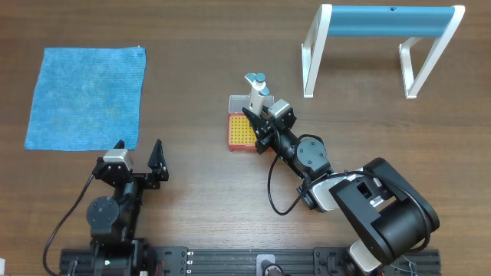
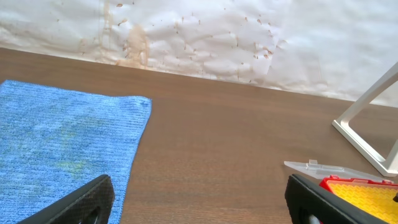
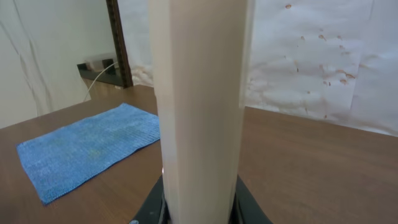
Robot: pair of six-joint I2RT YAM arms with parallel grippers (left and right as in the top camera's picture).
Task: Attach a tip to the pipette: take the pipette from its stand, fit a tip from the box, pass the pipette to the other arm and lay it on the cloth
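Holding the pipette upright by the tip box

The right claw (image 1: 259, 121) is closed around the white body of the pipette (image 1: 256, 93), its two fingers pressed against either side of the shaft. The pipette stands upright in that grip, with its blue-grey top end up. From above it sits at the far edge of the tip box (image 1: 239, 134), an orange and yellow tray whose clear lid (image 1: 239, 103) is folded back flat. Whether the lower end of the pipette is over the tips or touching them cannot be told.

The left claw (image 1: 138, 149) is spread wide and grips nothing. It hangs low over bare table (image 1: 192, 84), near the corner of the blue cloth (image 1: 86, 100) that lies closest to that arm's base. The cloth lies flat with nothing on it, well apart from the tip box. The stand (image 1: 383, 21), a white frame with a blue top bar, is at the far right of the table.
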